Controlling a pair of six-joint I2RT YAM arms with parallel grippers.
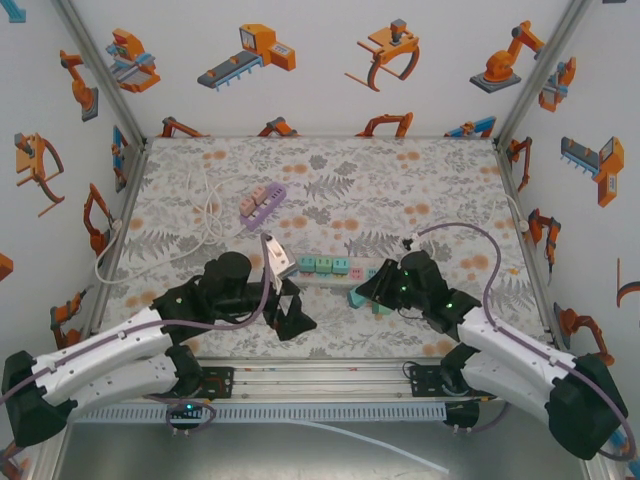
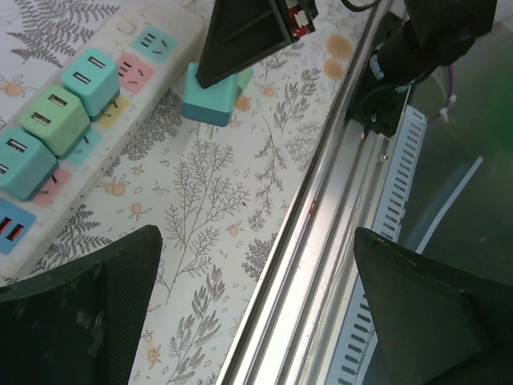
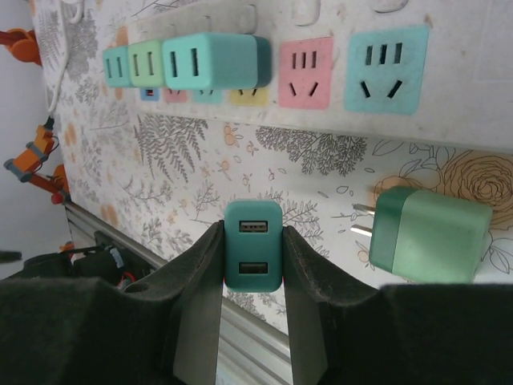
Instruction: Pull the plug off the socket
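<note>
A: Where is the teal plug (image 3: 253,257)?

B: Off the power strip (image 3: 321,120) and apart from it, above the bench (image 3: 240,184) on the strip's near side. The right gripper (image 3: 252,233) pinches it by its two sides, USB ports facing the wrist camera.

A: Anything beside it?

B: A green plug (image 3: 429,237) lies on its side on the bench just to its right, prongs pointing towards it. Nothing stands between the two and the strip.

A: What does the strip carry?

B: Three plugs in a row at one end, teal, green, teal. Next to them a pink socket face and a teal one are bare.

A: Further out?

B: A purple strip (image 1: 262,202) with pink plugs towards the back, and a white cable (image 1: 205,215) looping to its left.

A: And the arms?

B: The right arm reaches in low, gripper at the strip's right end. The left gripper (image 2: 256,273) is spread wide, holding nothing, tilted down over the bench's near edge and the aluminium rail (image 2: 321,200).
</note>
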